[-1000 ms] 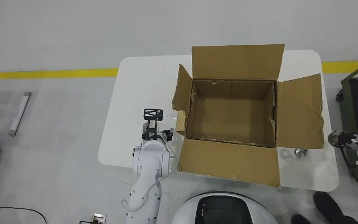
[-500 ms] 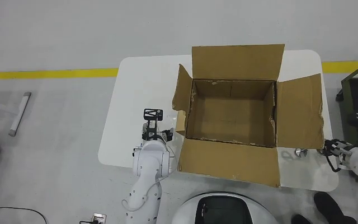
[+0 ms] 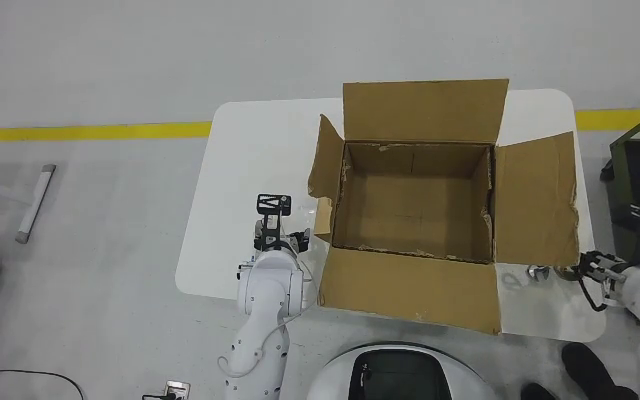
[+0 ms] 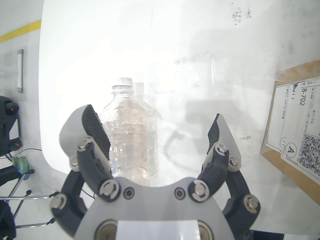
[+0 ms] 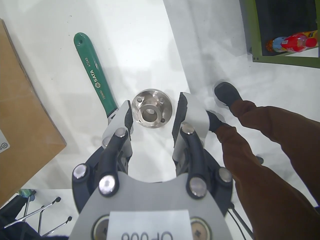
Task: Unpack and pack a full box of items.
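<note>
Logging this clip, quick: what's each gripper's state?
Left gripper: open, clear bottle between its fingers.
Right gripper: open, straddling the metal flange.

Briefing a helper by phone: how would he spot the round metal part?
Find the open cardboard box on the white table. Just off its right flap lies the round metal part: a shiny holed disc, unlike the green-handled tool beside it.

The white table (image 3: 250, 150) carries an open cardboard box (image 3: 408, 290), flaps spread, on its right-hand half. A clear plastic bottle (image 4: 125, 131) is on the bare surface to the left of the box. Off the box's near right corner lies a green-handled wrench (image 5: 93, 72), with a round metal flange (image 5: 151, 108) just beyond it, near the table edge.
</note>
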